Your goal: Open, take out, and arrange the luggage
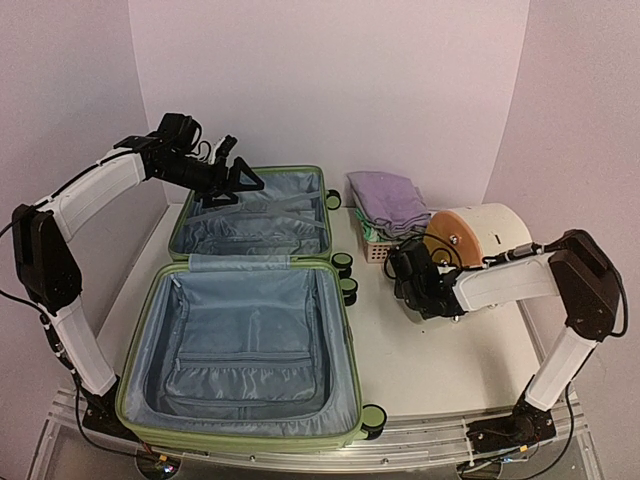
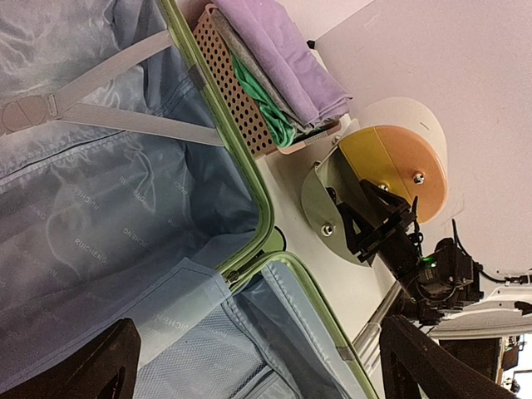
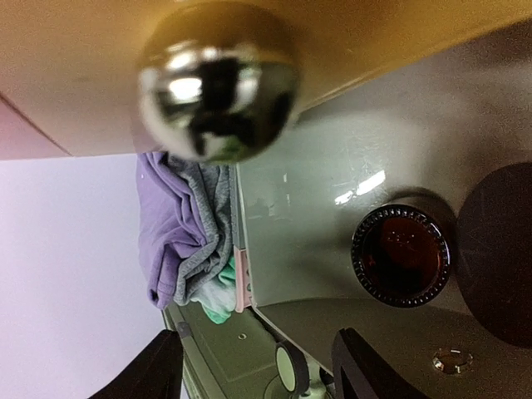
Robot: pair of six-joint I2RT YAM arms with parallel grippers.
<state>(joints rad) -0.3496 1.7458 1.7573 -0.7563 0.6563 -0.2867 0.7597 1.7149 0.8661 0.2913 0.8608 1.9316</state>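
Holds left hand [image 1: 235, 170] wide above far half of luggage [image 1: 250, 350], leaving access clear. Poses right hand [image 1: 405, 262] parted, empty, against cream drum [image 1: 490, 228] right of luggage, probably to work its door.

The white table [image 1: 450, 360] carries 3 things: the luggage [image 1: 240, 350] lying open on the left, a pink basket [image 1: 377, 250] far right, and a cream drum [image 1: 490, 235] just right of the basket.

Repeated "RUICHENG" print [image 2: 87, 194] on luggage [image 2: 50, 283] lining
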